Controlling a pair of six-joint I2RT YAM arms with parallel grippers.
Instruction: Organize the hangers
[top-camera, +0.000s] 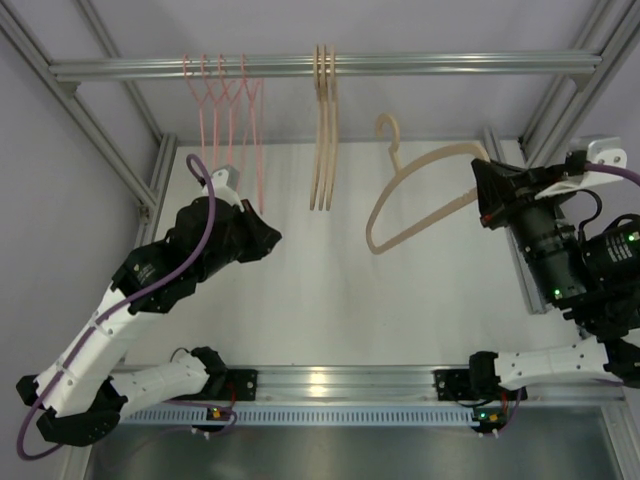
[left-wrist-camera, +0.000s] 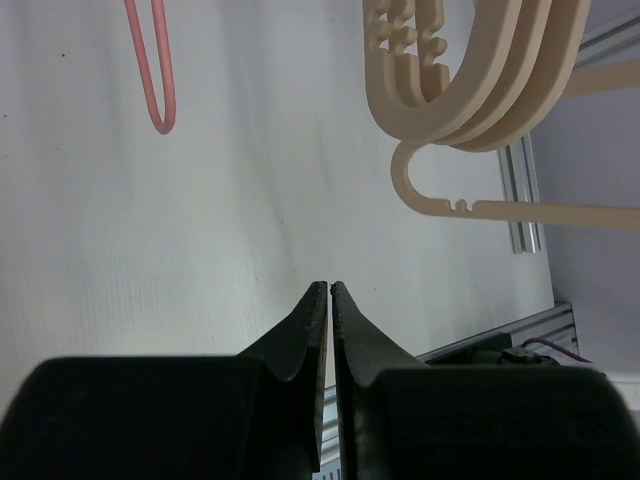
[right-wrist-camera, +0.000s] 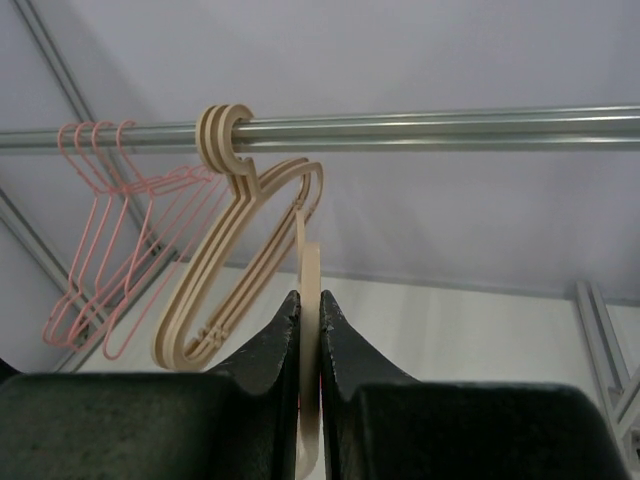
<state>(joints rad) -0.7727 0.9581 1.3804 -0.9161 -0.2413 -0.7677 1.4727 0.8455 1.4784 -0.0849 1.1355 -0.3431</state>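
Observation:
Several pink wire hangers (top-camera: 225, 100) hang on the left of the metal rail (top-camera: 450, 65). Three beige hangers (top-camera: 323, 130) hang together at its middle. My right gripper (top-camera: 483, 190) is shut on the shoulder of a fourth beige hanger (top-camera: 420, 190) and holds it in the air below the rail, right of the beige group, with its hook (top-camera: 388, 128) pointing up. In the right wrist view the jaws (right-wrist-camera: 309, 295) clamp its edge (right-wrist-camera: 309, 265). My left gripper (top-camera: 272, 238) is shut and empty over the table, below the pink hangers; its tips (left-wrist-camera: 329, 288) are pressed together.
Slanted aluminium frame posts (top-camera: 100, 130) stand at the back left and back right (top-camera: 575, 90). An aluminium bar (top-camera: 330, 382) runs along the table's near edge between the arm bases. The white table top (top-camera: 330, 290) lies under the hangers.

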